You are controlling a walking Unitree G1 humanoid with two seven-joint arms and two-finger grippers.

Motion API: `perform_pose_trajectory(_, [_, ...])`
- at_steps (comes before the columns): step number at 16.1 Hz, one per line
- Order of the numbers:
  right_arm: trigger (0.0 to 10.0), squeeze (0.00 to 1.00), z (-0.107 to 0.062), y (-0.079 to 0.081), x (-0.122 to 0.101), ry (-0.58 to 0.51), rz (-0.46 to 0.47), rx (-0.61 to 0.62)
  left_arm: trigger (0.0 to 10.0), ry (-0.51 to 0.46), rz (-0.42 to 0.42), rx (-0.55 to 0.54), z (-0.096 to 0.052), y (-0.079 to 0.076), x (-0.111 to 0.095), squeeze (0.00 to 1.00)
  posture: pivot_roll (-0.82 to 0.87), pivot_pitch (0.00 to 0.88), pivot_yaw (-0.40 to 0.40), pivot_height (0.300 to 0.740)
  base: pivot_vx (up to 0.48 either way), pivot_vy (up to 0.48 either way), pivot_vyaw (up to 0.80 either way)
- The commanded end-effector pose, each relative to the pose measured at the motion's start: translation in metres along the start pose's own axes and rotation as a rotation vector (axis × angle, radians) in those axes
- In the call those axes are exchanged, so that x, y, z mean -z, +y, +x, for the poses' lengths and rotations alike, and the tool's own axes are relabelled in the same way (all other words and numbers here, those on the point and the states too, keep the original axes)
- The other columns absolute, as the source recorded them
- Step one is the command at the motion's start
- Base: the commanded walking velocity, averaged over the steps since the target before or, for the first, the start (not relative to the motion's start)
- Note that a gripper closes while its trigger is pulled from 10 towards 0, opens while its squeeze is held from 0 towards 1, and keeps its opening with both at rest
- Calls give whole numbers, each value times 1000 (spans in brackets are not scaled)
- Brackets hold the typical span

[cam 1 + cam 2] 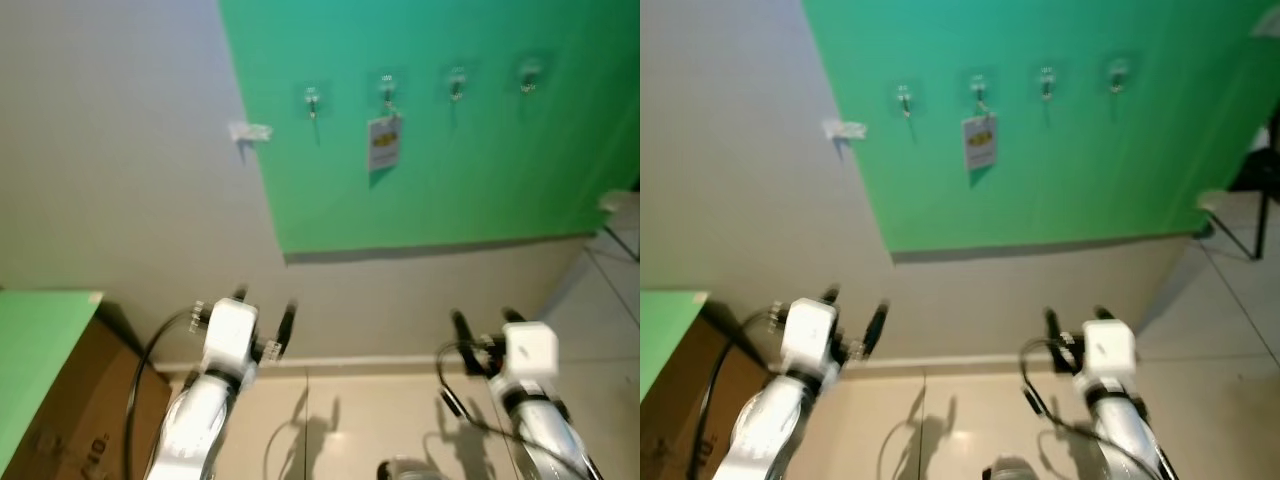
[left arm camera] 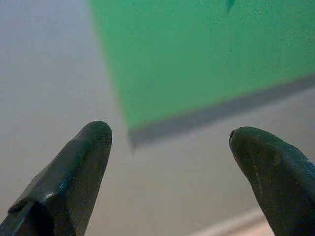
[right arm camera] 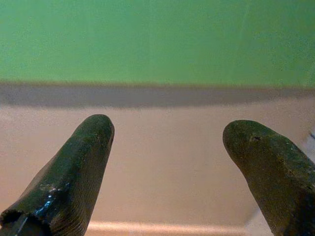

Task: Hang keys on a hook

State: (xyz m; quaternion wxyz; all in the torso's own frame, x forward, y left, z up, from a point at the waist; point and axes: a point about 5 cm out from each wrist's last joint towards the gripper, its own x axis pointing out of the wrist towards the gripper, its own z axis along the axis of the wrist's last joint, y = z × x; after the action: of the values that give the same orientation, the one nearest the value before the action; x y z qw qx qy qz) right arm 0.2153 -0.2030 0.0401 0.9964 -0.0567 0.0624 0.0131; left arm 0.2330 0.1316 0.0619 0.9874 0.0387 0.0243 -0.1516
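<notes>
A green panel [image 1: 430,170] on the wall carries a row of several small clear hooks. From the second hook [image 1: 387,87] hangs a keyring with a white tag [image 1: 384,142]. The first hook [image 1: 312,99], the third hook [image 1: 457,82] and the fourth hook [image 1: 529,75] are bare. My left gripper [image 1: 263,310] is raised in front of the wall, well below the hooks, open with nothing between its fingers [image 2: 74,172]. My right gripper [image 1: 485,322] is at the same height, also open and bare, its fingers [image 3: 78,167] pointing at the panel's lower edge.
A brown cardboard box [image 1: 70,410] with a green top stands at the left against the wall. A small white clip [image 1: 248,131] sticks to the grey wall left of the panel. Beige floor tiles [image 1: 350,420] run below. Dark furniture legs [image 1: 1240,230] stand at far right.
</notes>
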Motion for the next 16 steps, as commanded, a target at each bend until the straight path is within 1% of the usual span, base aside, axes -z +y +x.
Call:
perform_pose_trajectory(1, [10000,0,7,3,-6,-13,13,-15,10000,24,-30,-36,1,6,1,0,-219,14,113,740,0,0,0])
perform_pose_trajectory(2, [10000,0,13,4,-10,-21,23,-19,10000,27,-37,-48,3,9,-1,0,-217,13,112,740,0,319,0])
perform_pose_trajectory(4, [10000,0,21,3,-12,-16,34,-11,10000,38,-78,-94,6,18,1,0,-212,10,113,740,0,480,0])
perform_pose_trajectory(5, [10000,0,23,3,-12,-13,35,-13,10000,40,-93,-102,7,19,1,0,-211,10,110,740,0,480,0])
perform_pose_trajectory(7, [10000,0,27,8,-13,-10,24,-38,10000,39,-88,-110,10,19,0,0,-206,9,107,740,0,480,0])
perform_pose_trajectory(9, [10000,0,30,11,-12,-2,21,-52,10000,39,-103,-123,12,20,0,0,-205,10,106,740,0,476,800])
perform_pose_trajectory(10, [10000,0,31,14,-12,3,12,-71,10000,40,-100,-122,12,20,0,0,-203,11,104,740,0,480,788])
perform_pose_trajectory(14, [10000,0,35,19,-12,9,16,-94,10000,39,-78,-130,14,23,-1,0,-198,10,103,740,0,480,773])
perform_pose_trajectory(16, [10000,0,37,21,-11,18,27,-105,10000,46,-64,-141,15,25,-1,0,-196,12,103,740,0,0,741])
